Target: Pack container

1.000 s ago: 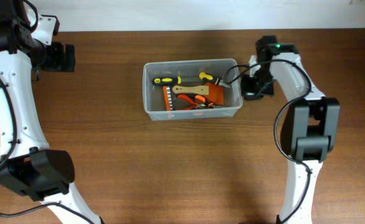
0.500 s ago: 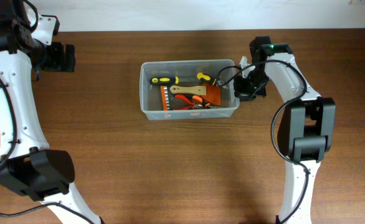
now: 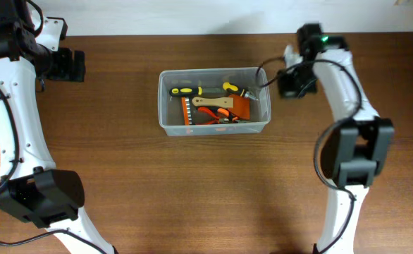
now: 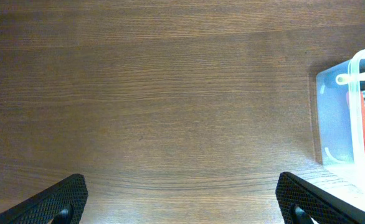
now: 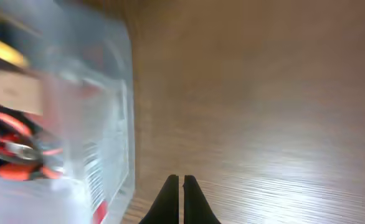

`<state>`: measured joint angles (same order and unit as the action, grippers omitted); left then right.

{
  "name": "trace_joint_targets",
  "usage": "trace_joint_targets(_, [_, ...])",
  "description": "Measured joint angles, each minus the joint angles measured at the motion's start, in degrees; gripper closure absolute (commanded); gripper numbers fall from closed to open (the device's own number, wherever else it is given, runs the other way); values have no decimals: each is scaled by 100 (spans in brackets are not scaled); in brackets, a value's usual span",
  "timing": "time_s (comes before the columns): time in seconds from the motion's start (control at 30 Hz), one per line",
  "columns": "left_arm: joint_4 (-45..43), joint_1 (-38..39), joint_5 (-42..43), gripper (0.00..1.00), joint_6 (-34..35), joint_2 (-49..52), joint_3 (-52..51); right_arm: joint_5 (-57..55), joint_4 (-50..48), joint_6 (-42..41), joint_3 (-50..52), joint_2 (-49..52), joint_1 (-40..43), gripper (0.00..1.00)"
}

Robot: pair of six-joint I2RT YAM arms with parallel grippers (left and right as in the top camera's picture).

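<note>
The clear plastic container (image 3: 165,121) sits mid-table, holding yellow-handled screwdrivers (image 3: 185,91), orange pliers (image 3: 217,114) and an orange bit case. Its end also shows at the right of the left wrist view (image 4: 338,118) and blurred at the left of the right wrist view (image 5: 108,143). My right gripper (image 3: 285,83) is just right of the container's right end, apart from it, fingers shut and empty (image 5: 180,202). My left gripper (image 3: 76,65) is far left of the container, open and empty over bare wood (image 4: 182,199).
The brown wooden table (image 3: 213,190) stretches around the container. Its back edge meets a white wall along the top of the overhead view (image 3: 192,21). The arm bases stand at the lower left and lower right.
The container slid slightly left under my right gripper, then stopped. My right gripper has since pulled back to the right and up, away from the container's end. The left arm has not moved.
</note>
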<state>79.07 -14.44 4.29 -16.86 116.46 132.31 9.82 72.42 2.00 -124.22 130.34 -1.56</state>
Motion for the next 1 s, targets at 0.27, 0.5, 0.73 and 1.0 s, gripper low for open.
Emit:
trace_joint_targets(0.27, [98,2,20,1,146,0,0,-234,-4,168,-1419,-1926,-48,96])
trace_joint_targets(0.5, [352,2,24,1,529,0,0,-251,28,216,-1766,-3773,-229,85])
trace_joint_targets(0.73, [409,0,24,1,667,0,0,-254,120,258,-1768,-4833,-229,1])
trace_joint_targets(1.0, [409,0,24,1,688,0,0,-251,367,269,-1768,-5383,-229,1])
